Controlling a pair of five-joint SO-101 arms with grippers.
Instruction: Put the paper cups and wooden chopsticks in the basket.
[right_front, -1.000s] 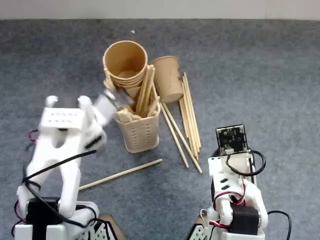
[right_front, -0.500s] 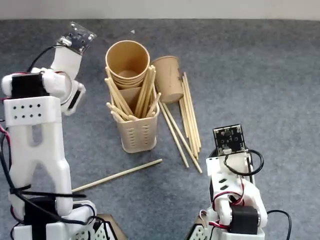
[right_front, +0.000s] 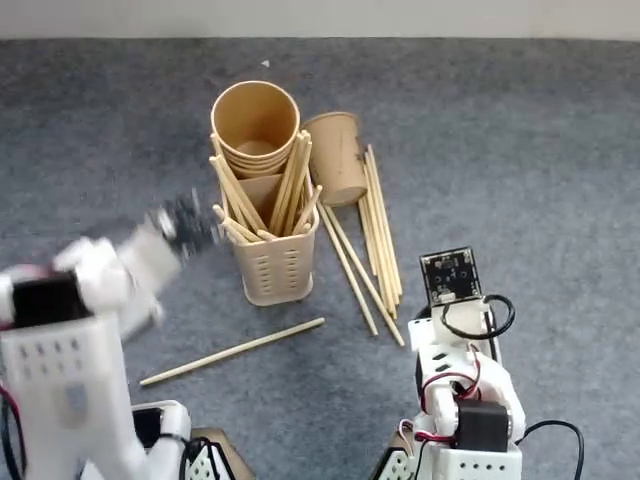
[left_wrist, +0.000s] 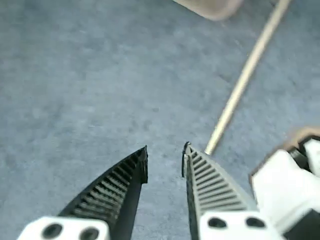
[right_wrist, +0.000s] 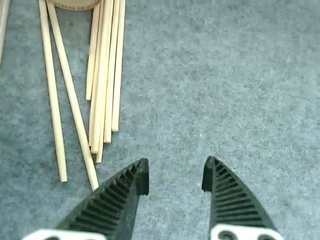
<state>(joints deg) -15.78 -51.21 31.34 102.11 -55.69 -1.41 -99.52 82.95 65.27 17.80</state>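
Grey cloth covers the table (right_front: 520, 130). My left gripper (left_wrist: 165, 161) hangs slightly parted and empty beside one loose chopstick (left_wrist: 240, 85) toward the near edge. At mid-table the basket (right_front: 275, 270) holds stacked cups (right_front: 255, 120) (another cup (right_front: 337, 155) lies just beside it). My right gripper (right_wrist: 175, 176) is spread wider, empty, near the chopstick bundle (right_wrist: 102, 75).

Grey felt-like table top (right_front: 520, 150). Beige perforated plastic basket (right_front: 280, 268) upright on it. Tan paper cup (right_front: 337, 160) just beside basket. Bundle of pale wooden chopsticks (right_front: 383, 240) flat by cup; single wooden chopstick (right_front: 232, 351) apart.
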